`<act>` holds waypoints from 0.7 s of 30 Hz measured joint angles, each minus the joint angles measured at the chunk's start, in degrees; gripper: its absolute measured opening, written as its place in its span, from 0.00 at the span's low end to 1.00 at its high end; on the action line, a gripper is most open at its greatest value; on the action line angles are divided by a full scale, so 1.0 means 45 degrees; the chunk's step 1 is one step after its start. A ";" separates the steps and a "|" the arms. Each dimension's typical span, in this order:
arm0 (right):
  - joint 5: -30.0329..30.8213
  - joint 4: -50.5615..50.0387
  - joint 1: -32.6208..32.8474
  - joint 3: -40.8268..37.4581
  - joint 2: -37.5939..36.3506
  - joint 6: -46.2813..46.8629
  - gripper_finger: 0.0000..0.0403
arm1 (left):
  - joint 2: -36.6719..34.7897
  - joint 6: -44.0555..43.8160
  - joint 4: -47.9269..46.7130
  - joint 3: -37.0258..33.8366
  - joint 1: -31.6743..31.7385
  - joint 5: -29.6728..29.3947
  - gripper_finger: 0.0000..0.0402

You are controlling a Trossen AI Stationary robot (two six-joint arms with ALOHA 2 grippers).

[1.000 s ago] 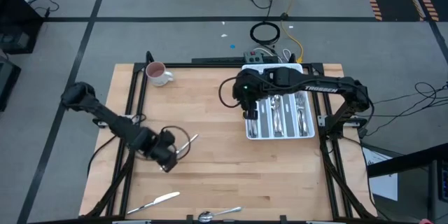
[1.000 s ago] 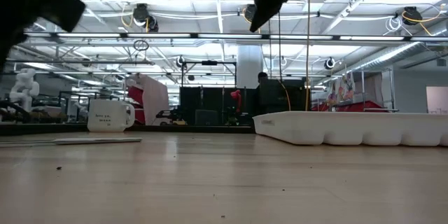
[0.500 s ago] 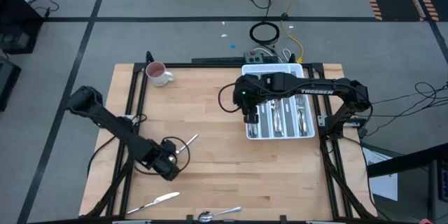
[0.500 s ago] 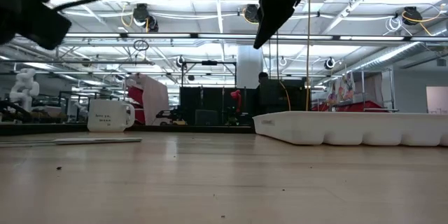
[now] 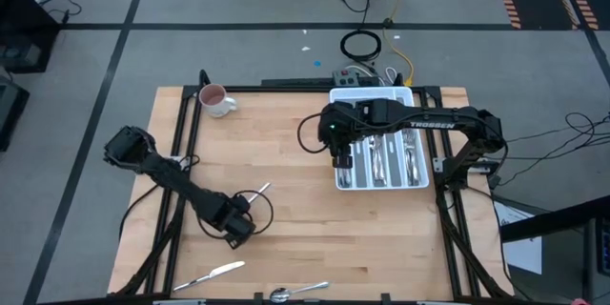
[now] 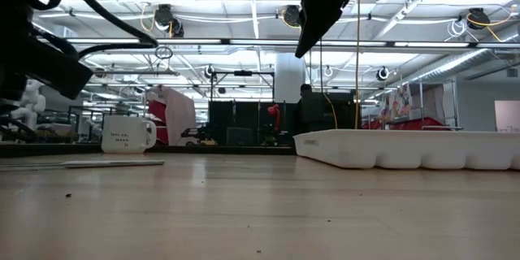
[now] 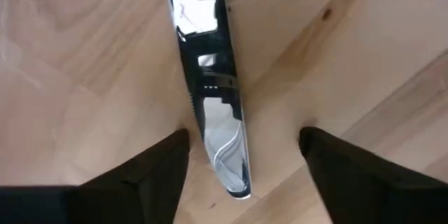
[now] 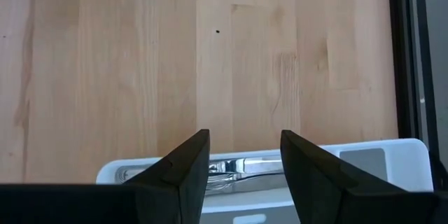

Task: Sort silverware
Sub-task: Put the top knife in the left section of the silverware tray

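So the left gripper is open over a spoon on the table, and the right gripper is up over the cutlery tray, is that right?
Not quite. The left wrist view shows a table knife with a serrated blade between the open fingers of the left gripper, not a spoon. The rest holds: in the high view the right gripper is over the left edge of the cutlery tray.
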 joint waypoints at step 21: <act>0.0011 -0.0079 0.0003 0.0000 -0.0005 0.0973 0.41 | -0.0405 0.2428 -0.1260 0.0765 0.0571 -0.1130 0.12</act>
